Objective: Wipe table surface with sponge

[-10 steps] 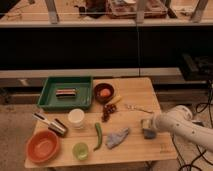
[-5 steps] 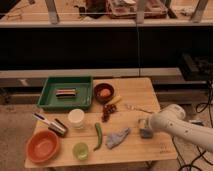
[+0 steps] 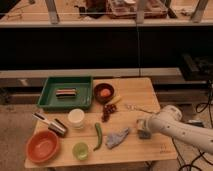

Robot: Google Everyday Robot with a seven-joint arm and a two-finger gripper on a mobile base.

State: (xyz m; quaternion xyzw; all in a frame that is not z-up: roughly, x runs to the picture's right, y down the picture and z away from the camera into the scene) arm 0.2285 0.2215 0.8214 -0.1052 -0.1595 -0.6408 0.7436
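Observation:
The light tan wooden table surface point(image 3: 150, 95) carries many items. My white arm reaches in from the right, low over the table's right part. My gripper point(image 3: 142, 131) sits at the arm's left end, shut on the sponge point(image 3: 144, 133), a small blue-grey block that rests down on the wood. The fingers themselves are largely hidden by the wrist and the sponge. A crumpled pale blue-grey cloth rag point(image 3: 117, 138) lies just left of the sponge, a short gap away.
A green tray point(image 3: 50, 102) stands at the back left, a dark bowl point(image 3: 104, 93) with an orange thing beside it. Grapes point(image 3: 107, 113), a fork point(image 3: 135, 107), a white cup point(image 3: 76, 118), a green chili point(image 3: 97, 135), a green cup point(image 3: 80, 150), an orange bowl point(image 3: 42, 146) and a can point(image 3: 57, 127) fill the left and middle.
My arm has slid a little to the left, carrying the sponge along the wood closer to the rag. Nothing else has moved.

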